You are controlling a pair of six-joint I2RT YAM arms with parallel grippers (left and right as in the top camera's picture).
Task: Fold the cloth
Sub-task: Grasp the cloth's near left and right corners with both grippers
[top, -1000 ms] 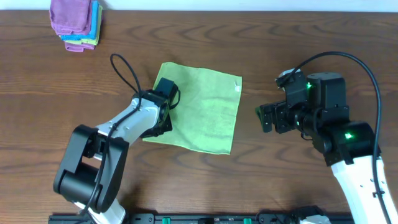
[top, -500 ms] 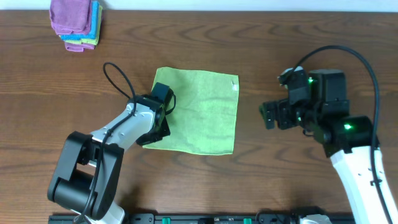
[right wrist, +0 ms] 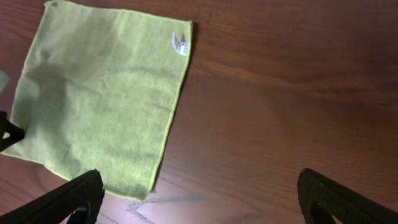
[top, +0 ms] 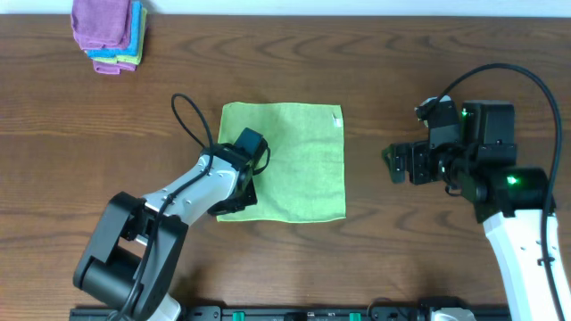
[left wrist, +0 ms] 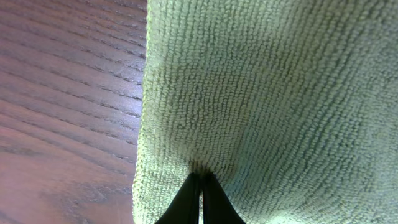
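A lime-green cloth [top: 290, 160] lies spread flat on a dark wooden table [top: 401, 71] at the middle of the overhead frame, its white tag [top: 337, 121] at the upper right corner. The left gripper [left wrist: 200, 186] is closed tight, pinching the cloth near its lower left edge. The right gripper [top: 393, 164] hovers to the right of the cloth, jaws wide apart and holding nothing, and a stack of folded cloths [top: 109, 36] sits at the upper left.

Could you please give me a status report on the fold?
Left pincer shut on the cloth's edge. Right pincer open, clear of it. Cloth spread, unfolded. Nothing in the way.
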